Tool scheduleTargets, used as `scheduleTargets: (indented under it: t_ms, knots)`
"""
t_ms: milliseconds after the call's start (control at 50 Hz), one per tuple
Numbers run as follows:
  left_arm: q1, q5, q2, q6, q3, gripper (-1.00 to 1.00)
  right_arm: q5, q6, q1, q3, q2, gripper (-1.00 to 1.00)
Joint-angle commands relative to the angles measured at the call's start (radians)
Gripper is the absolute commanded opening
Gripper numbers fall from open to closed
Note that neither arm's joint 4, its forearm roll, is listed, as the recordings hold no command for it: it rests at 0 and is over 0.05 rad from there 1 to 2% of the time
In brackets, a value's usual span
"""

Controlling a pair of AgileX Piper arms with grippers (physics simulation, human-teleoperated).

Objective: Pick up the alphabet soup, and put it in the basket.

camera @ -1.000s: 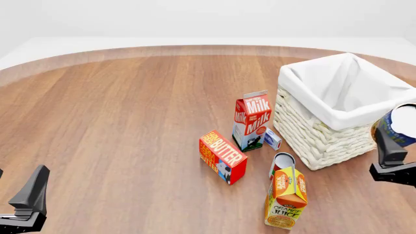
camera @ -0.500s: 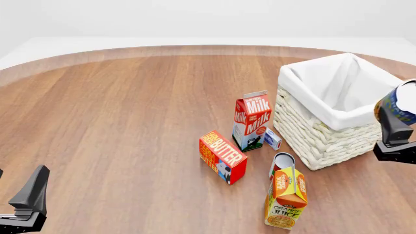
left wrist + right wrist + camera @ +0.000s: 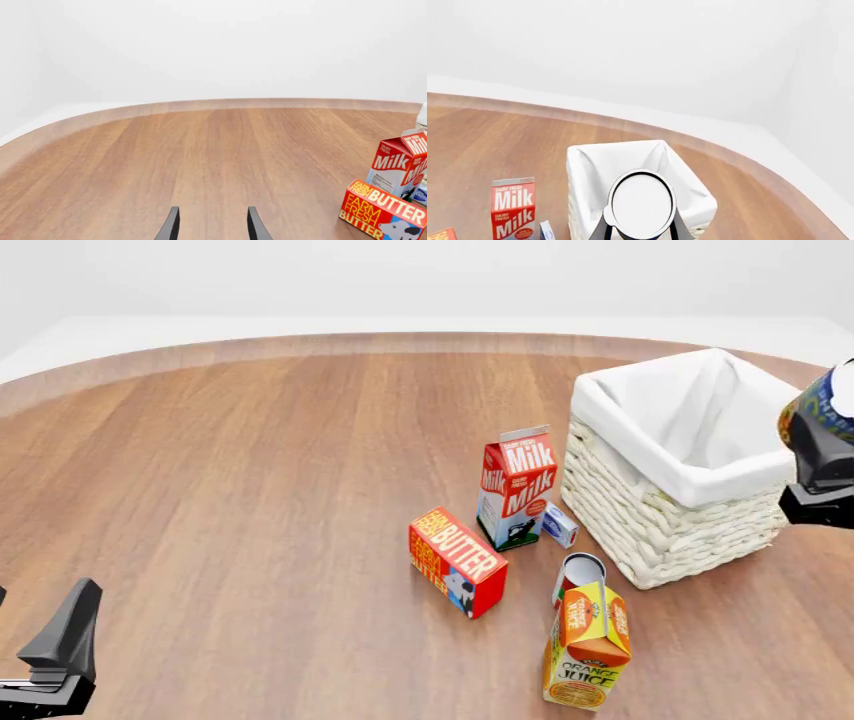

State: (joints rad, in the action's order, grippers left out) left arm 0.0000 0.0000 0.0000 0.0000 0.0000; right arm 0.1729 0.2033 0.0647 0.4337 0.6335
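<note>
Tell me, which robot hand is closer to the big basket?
The right gripper, holding the alphabet soup just beside the basket. The left gripper sits far across the table.

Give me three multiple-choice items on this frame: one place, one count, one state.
1. Where is the blue-labelled alphabet soup can?
A. on the wooden table
B. held up beside the white-lined wicker basket
C. inside the basket

2. How many gabled cartons stand on the table?
A. two
B. one
C. four

3. What state is the left gripper in?
A. shut on a carton
B. open, holding nothing
C. shut on the can

Answers: 1 B, the right gripper holds it in its jaws off the table; 2 A, milk carton and orange juice carton; 3 B, jaws apart over bare wood.
</note>
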Motion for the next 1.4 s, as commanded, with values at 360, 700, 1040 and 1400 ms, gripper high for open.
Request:
scheduleTargets:
  t_ms: [360,700,1040,1400]
  knots:
    - [0.0,0.0,0.0,0.0,0.0,1.0,0.033,-0.016,-0.027,0.108,0.129,-1.0]
    - [0.0,0.0,0.0,0.0,0.0,1.0,0.068,-0.019,-0.03,0.151,0.214,-1.0]
    - [0.0,0.0,0.0,0.0,0.0,1.0,0.04,-0.019,0.007,0.218,0.272,-1.0]
    - [0.0,0.0,0.0,0.0,0.0,1.0,0.004,-0.008,0.021,0.303,0.369,-1.0]
